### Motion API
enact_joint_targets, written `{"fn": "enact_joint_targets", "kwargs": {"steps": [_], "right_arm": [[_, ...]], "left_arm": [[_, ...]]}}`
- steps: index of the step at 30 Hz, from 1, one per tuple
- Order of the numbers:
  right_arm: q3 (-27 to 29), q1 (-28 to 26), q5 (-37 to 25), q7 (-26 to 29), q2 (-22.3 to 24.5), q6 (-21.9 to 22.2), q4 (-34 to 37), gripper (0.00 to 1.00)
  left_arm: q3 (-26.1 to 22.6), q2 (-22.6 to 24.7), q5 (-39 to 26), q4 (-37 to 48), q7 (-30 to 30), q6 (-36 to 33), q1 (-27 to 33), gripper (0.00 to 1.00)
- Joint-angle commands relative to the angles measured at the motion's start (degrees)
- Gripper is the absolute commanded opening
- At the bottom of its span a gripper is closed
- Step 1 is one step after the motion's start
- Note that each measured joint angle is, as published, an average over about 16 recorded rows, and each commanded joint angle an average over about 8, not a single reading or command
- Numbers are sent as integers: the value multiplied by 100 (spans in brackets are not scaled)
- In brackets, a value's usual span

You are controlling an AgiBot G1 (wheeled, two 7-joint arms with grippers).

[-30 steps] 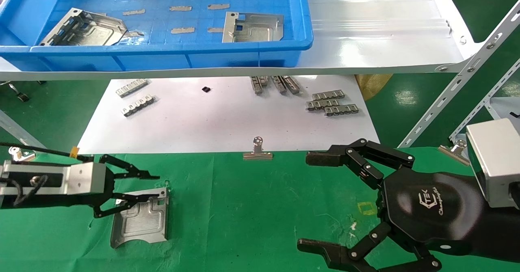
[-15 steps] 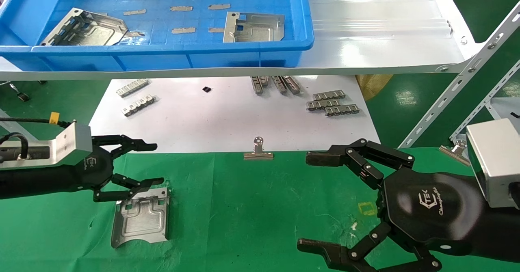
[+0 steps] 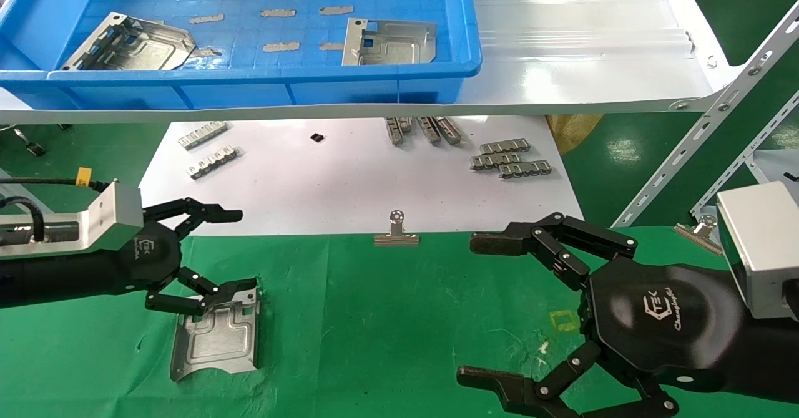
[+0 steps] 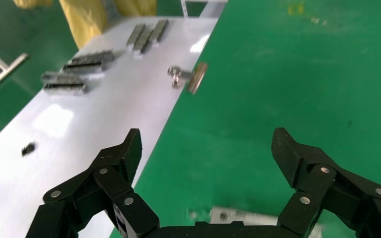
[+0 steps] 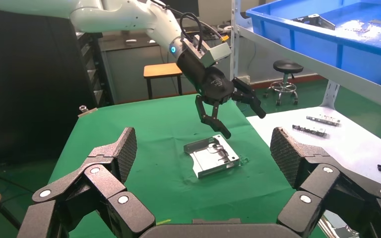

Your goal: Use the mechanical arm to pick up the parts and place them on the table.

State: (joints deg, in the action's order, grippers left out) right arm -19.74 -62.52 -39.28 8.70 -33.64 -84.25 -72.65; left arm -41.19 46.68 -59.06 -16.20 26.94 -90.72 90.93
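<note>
Your left gripper [image 3: 215, 252], lower left of the frame, is spread wide and empty just above the sheet-metal plate [image 3: 215, 335].

A white logo with a stylised emblem and slanted script stands on the glossy black palm of the right hand [image 3: 549, 318]; the script looks like "Changingtek" but is hard to make out. A smaller white emblem of the same kind marks the left hand [image 3: 212, 252].
</note>
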Motion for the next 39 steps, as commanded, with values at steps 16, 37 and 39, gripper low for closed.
{"fn": "enact_joint_targets", "kwargs": {"steps": [16, 37, 39], "right_arm": [[-2, -1, 1, -1, 0, 0, 1, 100], [-4, -1, 2, -2, 1, 1, 1, 100], [-4, -1, 2, -2, 1, 1, 1, 100]], "left_arm": [[817, -378, 558, -1862, -1223, 163, -953, 100], [1824, -845, 1247, -4159, -2732, 364, -2128, 100], [1919, -889, 1312, -4376, -2875, 383, -2240, 100]]}}
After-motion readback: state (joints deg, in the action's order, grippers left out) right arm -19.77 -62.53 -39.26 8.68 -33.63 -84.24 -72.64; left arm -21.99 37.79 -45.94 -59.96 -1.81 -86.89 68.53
